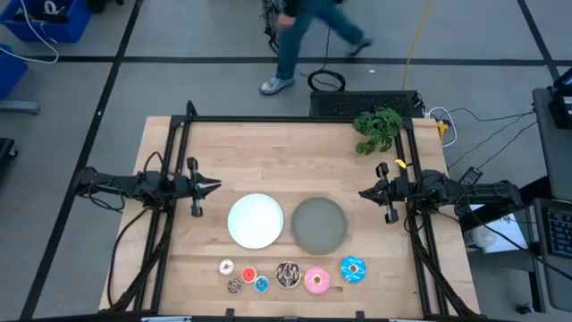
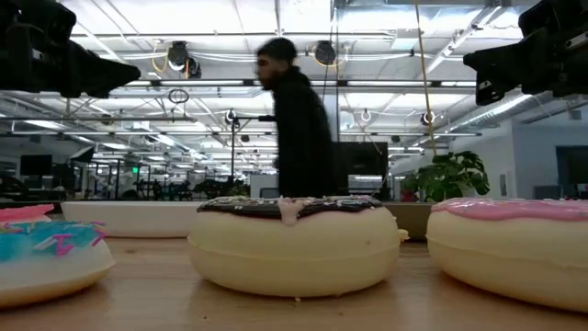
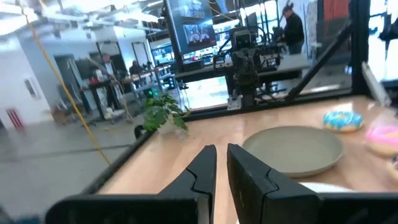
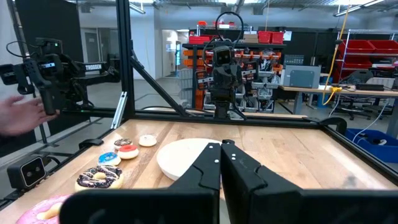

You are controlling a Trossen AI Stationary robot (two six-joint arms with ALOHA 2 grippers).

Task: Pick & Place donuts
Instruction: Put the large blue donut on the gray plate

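Judging from the high view, no donut has been moved yet; the whole task is left to do

- Seven donuts lie in a loose row near the front edge of the table point(image 1: 268, 148), in front of both plates
- Larger three: blue donut point(image 1: 352, 268) toward the right arm's side, pink donut point(image 1: 316, 280) just beside it, brown-sprinkled donut point(image 1: 287, 275) next along
- Tiny four cluster toward the left arm's side: white-pink donut point(image 1: 226, 266), red donut point(image 1: 248, 275), tiny brown donut point(image 1: 234, 285), tiny blue donut point(image 1: 261, 284)
- White plate point(image 1: 256, 220) and grey plate point(image 1: 318, 224) sit side by side mid-table; both hold nothing
- Left gripper point(image 1: 213, 186) hangs above the table by its own edge, well apart from the donuts; wrist view shows fingers nearly together with a thin gap, gripping nothing
- Right gripper point(image 1: 365, 191) mirrors it on the opposite side; its fingers are almost touching, also holding nothing
- Potted plant point(image 1: 377, 129) stands at the far right corner
- A person point(image 1: 308, 36) walks past beyond the table

Which plate is the target cannot be told from the frames
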